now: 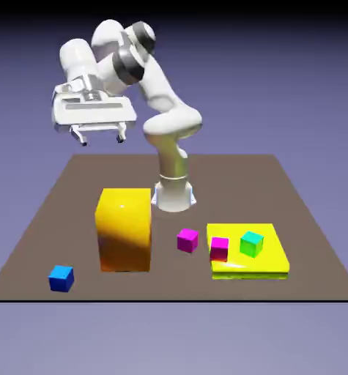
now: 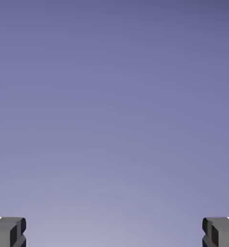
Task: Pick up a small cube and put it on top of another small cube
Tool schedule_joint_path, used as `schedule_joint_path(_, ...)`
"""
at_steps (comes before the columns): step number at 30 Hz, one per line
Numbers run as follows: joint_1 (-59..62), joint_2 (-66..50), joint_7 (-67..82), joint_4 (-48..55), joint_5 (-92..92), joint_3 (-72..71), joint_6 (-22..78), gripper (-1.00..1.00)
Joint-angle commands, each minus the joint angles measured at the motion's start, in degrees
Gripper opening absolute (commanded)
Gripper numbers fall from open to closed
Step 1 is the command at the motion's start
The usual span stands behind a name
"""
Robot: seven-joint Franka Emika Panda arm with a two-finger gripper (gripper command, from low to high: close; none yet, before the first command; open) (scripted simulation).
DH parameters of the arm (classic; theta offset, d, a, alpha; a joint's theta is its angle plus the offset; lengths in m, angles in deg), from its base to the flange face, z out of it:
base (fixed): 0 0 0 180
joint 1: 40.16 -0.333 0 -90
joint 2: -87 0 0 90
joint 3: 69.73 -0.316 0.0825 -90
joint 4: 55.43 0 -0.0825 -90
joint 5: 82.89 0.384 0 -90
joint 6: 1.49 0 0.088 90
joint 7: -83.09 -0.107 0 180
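Note:
The small bright blue cube [image 1: 61,277] lies on the brown table near its front edge, at the exterior view's left. The small green cube [image 1: 252,243] rests on a flat yellow plate [image 1: 273,264] at the exterior view's right. My gripper [image 1: 100,138] hangs high above the table's far left part, well away from both cubes, open with nothing between its fingers. In the hand view only the two grey fingertips [image 2: 9,231] show, wide apart at the bottom corners, against the plain blue-violet backdrop.
A big yellow block [image 1: 124,228] stands on the table between the blue cube and the robot base [image 1: 174,192]. One magenta cube [image 1: 187,239] lies on the table beside the plate, another magenta cube [image 1: 219,248] sits on the plate's left edge.

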Motion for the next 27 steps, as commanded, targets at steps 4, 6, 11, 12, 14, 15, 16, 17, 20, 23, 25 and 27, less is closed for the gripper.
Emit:
schedule_joint_path(4, -6.0, 1.1, 7.3, 3.9, 0.0, 8.3, 3.5, 0.00)
schedule_joint_path(6, -9.0, 1.6, 10.9, 5.8, 0.0, 12.5, 5.2, 0.00)
schedule_joint_path(11, -16.5, 3.0, 20.0, 10.7, -0.1, 22.8, 9.6, 0.00)
schedule_joint_path(12, -18.0, 3.2, 21.8, 11.6, -0.1, 24.9, 10.5, 0.00)
schedule_joint_path(14, -21.0, 3.8, 25.4, 13.6, -0.1, 29.1, 12.2, 0.00)
schedule_joint_path(15, -22.5, 4.0, 27.2, 14.5, -0.1, 31.1, 13.1, 0.00)
schedule_joint_path(16, -24.0, 4.3, 29.0, 15.5, -0.1, 33.2, 14.0, 0.00)
schedule_joint_path(17, -25.5, 4.6, 30.8, 16.5, -0.1, 35.3, 14.8, 0.00)
schedule_joint_path(20, -30.0, 5.4, 36.3, 19.4, -0.1, 41.5, 17.4, 0.00)
schedule_joint_path(23, -34.5, 6.2, 41.7, 22.3, -0.2, 47.8, 20.1, 0.00)
schedule_joint_path(25, -37.5, 6.7, 45.3, 24.2, -0.2, 51.9, 21.8, 0.00)
schedule_joint_path(27, -40.5, 7.2, 49.0, 26.2, -0.2, 56.1, 23.6, 0.00)
